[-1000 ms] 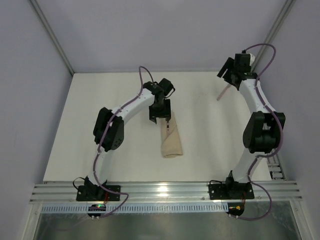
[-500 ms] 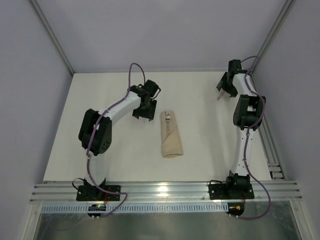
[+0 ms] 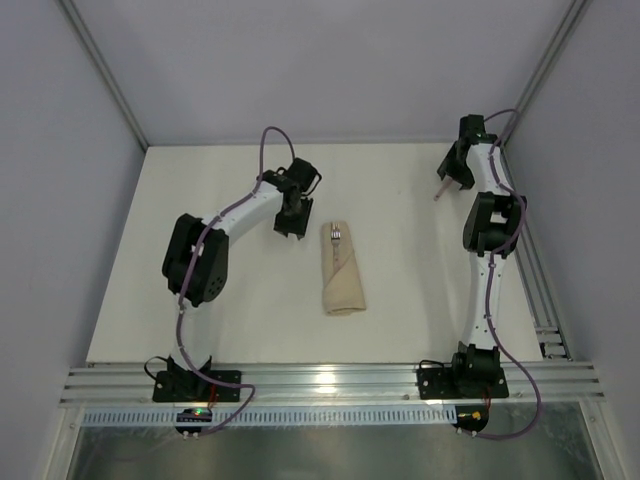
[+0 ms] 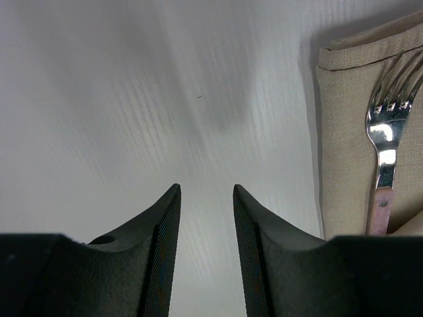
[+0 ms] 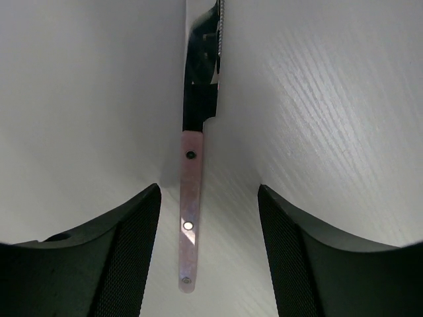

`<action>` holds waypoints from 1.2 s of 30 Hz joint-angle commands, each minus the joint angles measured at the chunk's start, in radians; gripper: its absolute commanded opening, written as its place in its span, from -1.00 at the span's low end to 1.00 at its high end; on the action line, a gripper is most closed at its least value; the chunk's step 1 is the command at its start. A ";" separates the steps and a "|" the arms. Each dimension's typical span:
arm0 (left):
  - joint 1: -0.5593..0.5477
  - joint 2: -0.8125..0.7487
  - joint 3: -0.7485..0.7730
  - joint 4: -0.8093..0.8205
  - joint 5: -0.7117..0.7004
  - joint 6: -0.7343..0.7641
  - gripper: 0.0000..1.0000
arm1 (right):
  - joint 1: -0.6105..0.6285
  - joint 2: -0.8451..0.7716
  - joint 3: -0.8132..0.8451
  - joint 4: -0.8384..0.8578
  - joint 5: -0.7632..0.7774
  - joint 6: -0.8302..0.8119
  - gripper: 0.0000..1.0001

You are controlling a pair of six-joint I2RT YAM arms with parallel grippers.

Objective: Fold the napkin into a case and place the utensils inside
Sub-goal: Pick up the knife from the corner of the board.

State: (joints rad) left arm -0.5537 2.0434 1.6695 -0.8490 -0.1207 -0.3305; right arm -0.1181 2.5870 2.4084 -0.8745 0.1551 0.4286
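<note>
Napkin case (image 3: 342, 275), from overhead: where does it lie? (Desk)

Middle of the counter (image 3: 420, 290), folded narrow, with a fork (image 3: 337, 237) poking from its far mouth. The left end effector (image 3: 290, 222) hangs just beside that end. The right end effector (image 3: 452, 180) is well apart at the far right, over the knife (image 3: 440, 192). (Field)

Left wrist view? (Desk)

Fingers (image 4: 158, 251) a narrow gap apart, pinching nothing, over bare counter. Fork tines and cloth sit at the right edge. (Field)

Right wrist view? (Desk)

Fingers (image 5: 132, 251) spread either side of the knife's pink handle, which lies flat between them. No contact shows. (Field)

Step in hand? (Desk)

By my reading, fetching the knife, since the fork is already in. Next calls for closing squarely on the slim handle, lifting it level, then sliding it in beside the fork without pulling the fold open. (Field)
</note>
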 commanded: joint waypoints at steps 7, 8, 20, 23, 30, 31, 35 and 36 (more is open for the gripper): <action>0.031 -0.034 0.039 0.014 0.055 0.013 -0.22 | -0.009 -0.003 -0.064 -0.078 -0.071 -0.019 -0.57; 0.031 -0.034 0.039 0.016 0.055 0.016 -0.22 | -0.009 -0.017 -0.087 -0.051 -0.071 -0.025 -0.69; 0.035 0.116 0.104 0.071 0.254 0.013 -0.33 | 0.053 -0.658 -1.029 0.492 -0.009 -0.105 -0.92; 0.035 0.129 0.119 0.103 0.274 0.015 -0.32 | 0.157 -0.815 -1.183 0.569 0.012 -0.114 -0.93; 0.037 0.115 0.085 0.134 0.334 0.008 -0.32 | 0.431 -0.972 -1.319 0.730 0.081 -0.090 -0.92; 0.037 0.113 0.087 0.127 0.335 0.004 -0.33 | 0.451 -0.988 -1.324 0.756 0.077 -0.085 -0.93; 0.037 0.080 0.067 0.113 0.383 -0.002 -0.34 | 0.547 -1.004 -1.353 0.925 0.083 -0.054 -0.92; 0.037 0.071 0.052 0.128 0.391 -0.004 -0.32 | 0.579 -0.998 -1.352 0.946 0.080 -0.050 -0.93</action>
State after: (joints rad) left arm -0.5217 2.1845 1.7420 -0.7494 0.2062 -0.3325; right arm 0.4133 1.6207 1.0641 -0.1207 0.2005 0.3458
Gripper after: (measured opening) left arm 0.333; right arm 0.083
